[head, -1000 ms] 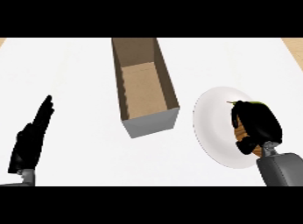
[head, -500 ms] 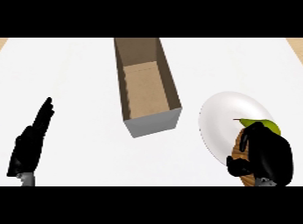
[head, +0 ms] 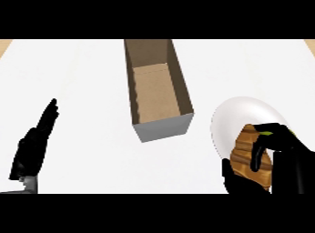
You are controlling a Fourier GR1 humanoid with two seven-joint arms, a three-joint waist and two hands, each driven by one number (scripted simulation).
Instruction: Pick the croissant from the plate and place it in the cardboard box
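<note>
Head view: right hand (head: 291,166), fingers (head: 260,152) and thumb curled round the croissant (head: 249,157), holding it over the near rim of the plate (head: 237,113) by the bench's right front corner. Cardboard box (head: 157,91) stands open mid-bench, well apart. Left hand (head: 33,148) rests open near the left front edge. Risk: croissant clipping the box's tall right wall on the carry, tipping the box.

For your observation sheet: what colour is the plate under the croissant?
White. The plate shows plainly in the head view, beside the brown cardboard box.
</note>
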